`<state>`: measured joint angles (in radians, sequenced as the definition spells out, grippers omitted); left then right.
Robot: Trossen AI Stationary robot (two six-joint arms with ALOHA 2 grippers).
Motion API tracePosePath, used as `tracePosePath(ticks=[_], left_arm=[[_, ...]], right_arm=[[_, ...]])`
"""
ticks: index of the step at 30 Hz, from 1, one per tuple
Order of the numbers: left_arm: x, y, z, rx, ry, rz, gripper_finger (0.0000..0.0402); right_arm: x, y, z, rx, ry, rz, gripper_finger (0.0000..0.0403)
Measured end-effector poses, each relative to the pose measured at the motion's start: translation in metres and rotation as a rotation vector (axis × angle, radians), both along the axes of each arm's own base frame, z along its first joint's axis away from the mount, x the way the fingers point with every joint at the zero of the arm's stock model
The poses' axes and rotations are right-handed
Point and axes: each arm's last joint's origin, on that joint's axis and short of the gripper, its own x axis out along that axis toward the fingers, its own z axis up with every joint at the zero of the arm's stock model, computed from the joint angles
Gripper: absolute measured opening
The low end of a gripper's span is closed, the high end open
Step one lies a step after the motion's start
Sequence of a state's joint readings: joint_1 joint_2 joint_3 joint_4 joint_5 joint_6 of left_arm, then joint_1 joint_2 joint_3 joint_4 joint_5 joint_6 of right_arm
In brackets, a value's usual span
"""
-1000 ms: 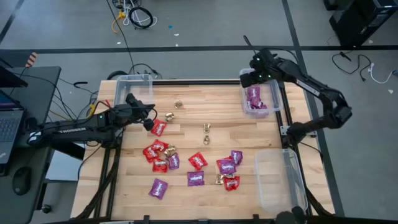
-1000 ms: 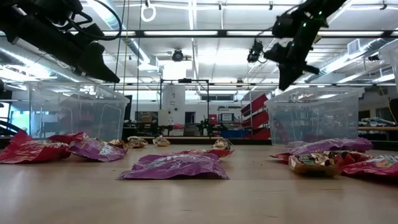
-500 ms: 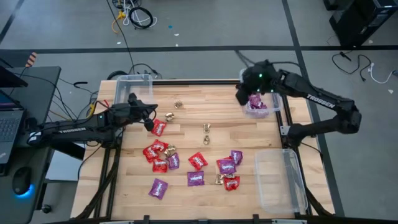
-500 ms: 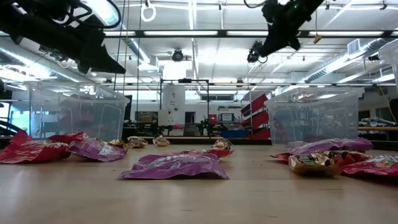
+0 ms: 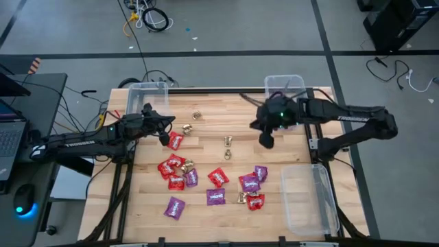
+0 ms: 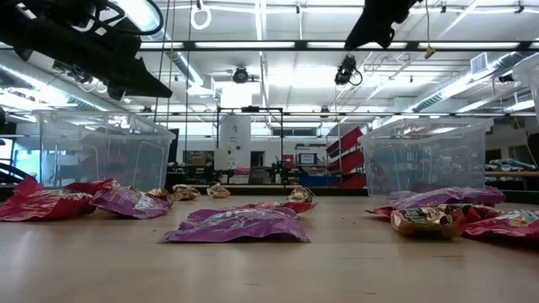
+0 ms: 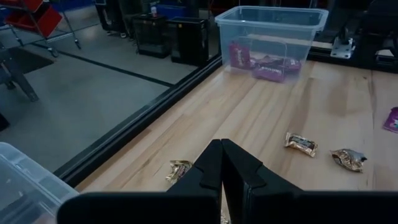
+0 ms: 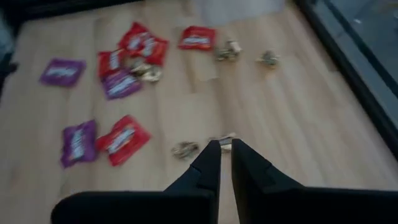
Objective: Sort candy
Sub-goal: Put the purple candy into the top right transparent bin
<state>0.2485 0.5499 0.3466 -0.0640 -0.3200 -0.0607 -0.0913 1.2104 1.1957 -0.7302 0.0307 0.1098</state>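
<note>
right pincer point(image 5: 266, 140) swung from over the far-right bin point(image 5: 296, 85), now above bare table point(image 5: 288, 147)

Two dark arms, white lettering

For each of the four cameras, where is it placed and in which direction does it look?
High view: above, facing down on the table, both arms, left gripper, right gripper.
Low view: at tabletop height, facing level across the candy; both arms hang overhead.
Left wrist view: on the left arm, past its shut fingers toward the far bin.
Right wrist view: on the right arm, facing down on scattered candy.
Shared: the purple packets in the far bin show in the left wrist and low views.
</note>
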Motion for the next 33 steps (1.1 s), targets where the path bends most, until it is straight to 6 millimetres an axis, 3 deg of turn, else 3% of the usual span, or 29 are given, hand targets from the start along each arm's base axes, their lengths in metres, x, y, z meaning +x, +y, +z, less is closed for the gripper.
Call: tracePosePath(ticks=[11, 23, 33], left_arm=[[0.000, 0.000, -0.001, -0.002, 0.005, 0.000, 0.0009], [0.000, 0.000, -0.001, -0.002, 0.008, -0.001, 0.0009], [0.000, 0.000, -0.001, -0.004, 0.007, -0.001, 0.0009]], right_arm=[[0.031, 0.055, -0.035, -0.053, 0.150, 0.172, 0.0032], [0.059, 0.081, -0.086, -0.050, 0.342, 0.196, 0.0037], [0.069, 0.097, -0.125, -0.061, 0.510, 0.224, 0.0051]])
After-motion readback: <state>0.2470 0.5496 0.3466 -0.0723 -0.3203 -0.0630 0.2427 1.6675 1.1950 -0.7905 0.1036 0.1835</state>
